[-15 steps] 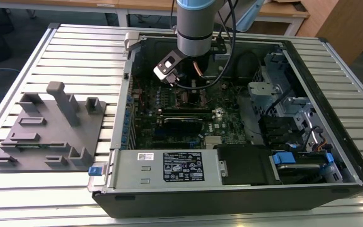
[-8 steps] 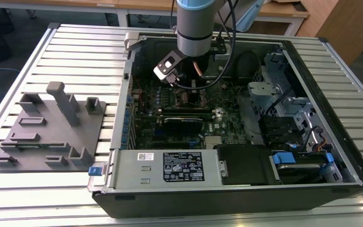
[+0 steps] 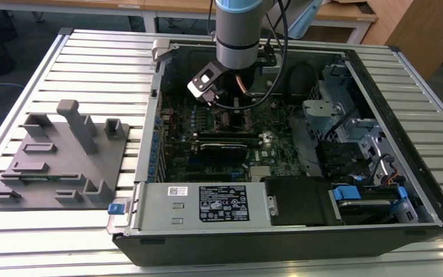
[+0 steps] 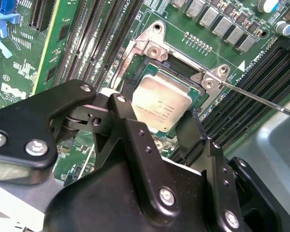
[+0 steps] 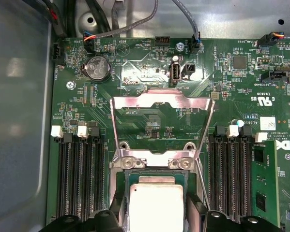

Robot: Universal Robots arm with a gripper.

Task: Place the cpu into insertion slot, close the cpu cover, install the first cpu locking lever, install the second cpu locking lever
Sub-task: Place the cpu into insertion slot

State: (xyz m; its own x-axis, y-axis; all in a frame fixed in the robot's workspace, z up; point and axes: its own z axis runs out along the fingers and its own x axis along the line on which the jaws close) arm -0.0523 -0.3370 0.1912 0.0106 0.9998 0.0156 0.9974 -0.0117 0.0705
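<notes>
The cpu [image 4: 160, 105], a flat square chip with a pale metal top, lies level in the insertion slot [image 4: 181, 77], and its near edge is hidden behind the fingers. My gripper [image 4: 157, 120] straddles it with one black finger [image 4: 128, 116] against each side, shut on it. The cpu [image 5: 157, 203] also appears in the first wrist view. The cpu cover [image 5: 161, 100] stands swung open behind the socket, hinged at its silvery brackets. A thin locking lever [image 4: 261, 99] sticks out unlatched beside the socket. In the exterior view my gripper [image 3: 223, 107] reaches down into the open computer case.
Long black memory slots [image 5: 79, 179] flank the socket on both sides. Cables [image 3: 262, 95] hang near the arm. The grey power supply box [image 3: 206, 203] sits at the case's near edge, a drive cage [image 3: 360, 144] at the exterior view's right, and a grey fixture plate [image 3: 60, 156] at the left.
</notes>
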